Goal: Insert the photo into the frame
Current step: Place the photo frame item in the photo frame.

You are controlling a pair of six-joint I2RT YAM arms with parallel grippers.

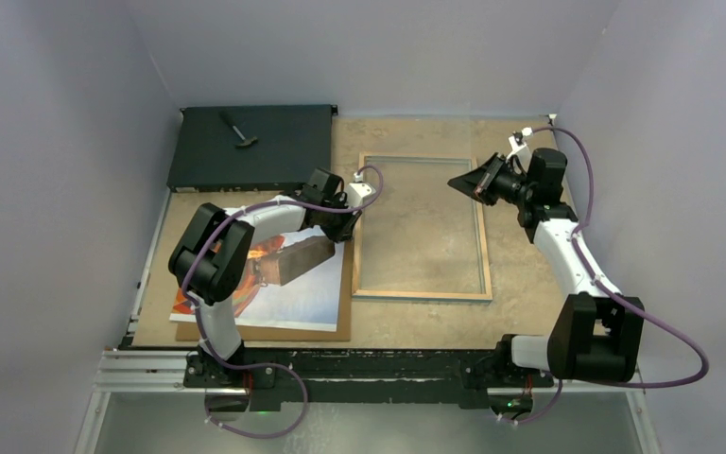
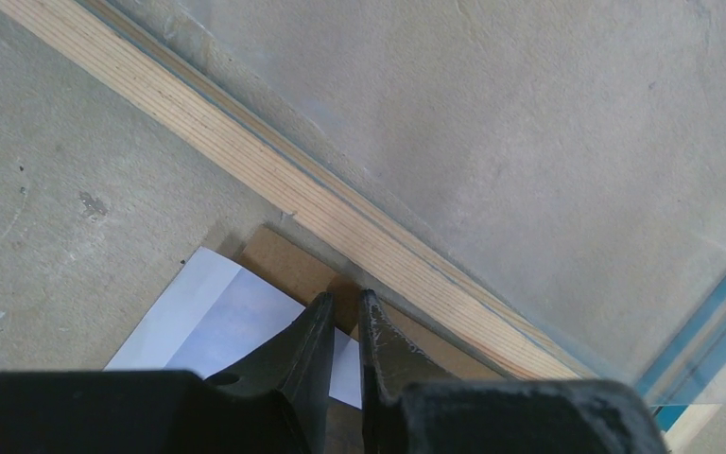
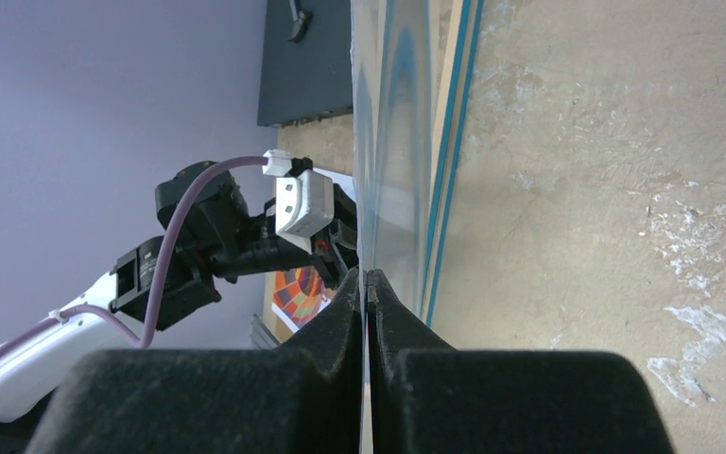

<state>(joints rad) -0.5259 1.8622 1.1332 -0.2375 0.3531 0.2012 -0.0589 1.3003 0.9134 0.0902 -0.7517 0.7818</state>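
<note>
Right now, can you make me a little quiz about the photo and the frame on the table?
1. True or false: the photo is already inside the frame.
2. What is the photo lying on? A) a brown board B) the black box C) the bare table
3. Fill in: the fingers at the photo's corner, next to the frame's wooden edge, belong to the ___ arm.

Key: 1 false, it lies beside the frame. 2 A. 3 left.
</note>
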